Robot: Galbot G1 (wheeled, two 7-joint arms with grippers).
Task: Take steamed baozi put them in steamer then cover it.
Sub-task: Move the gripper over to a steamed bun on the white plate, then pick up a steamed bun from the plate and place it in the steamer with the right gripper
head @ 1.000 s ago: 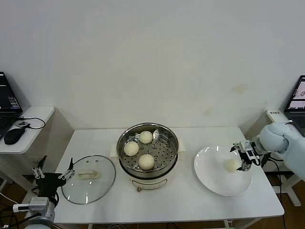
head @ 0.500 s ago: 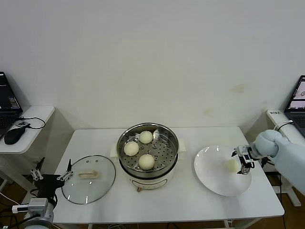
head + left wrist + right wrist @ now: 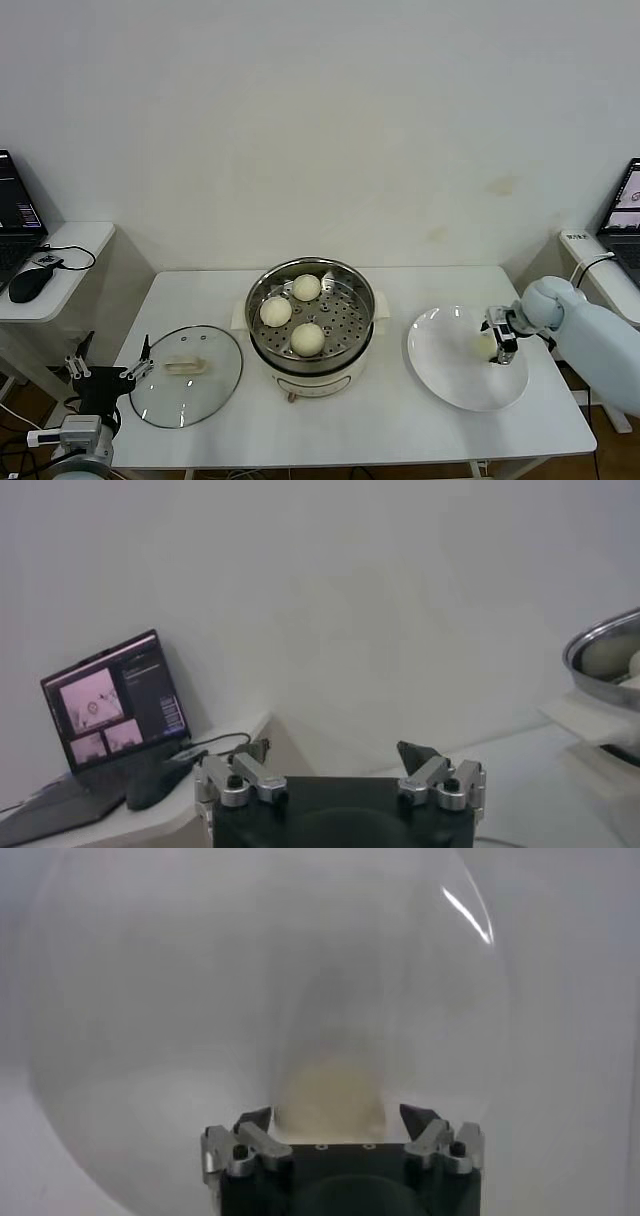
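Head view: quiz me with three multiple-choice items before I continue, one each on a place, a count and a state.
1. Where is the cover?
A. On the steamer
B. Flat on the table on the steamer's left
C. On the plate

2. How many baozi lie in the steamer?
A. Two
B. Three
C. Four

3. What is the right end effector doing?
A. Parked off the table
B. Lifting the cover
C. Down at the last baozi

Answers:
1 B, the cover lies beside the steamer.
2 B, three lie on the tray; the last baozi is on the plate.
3 C, the right end effector straddles that bun; the left end effector waits raised at the table's left.
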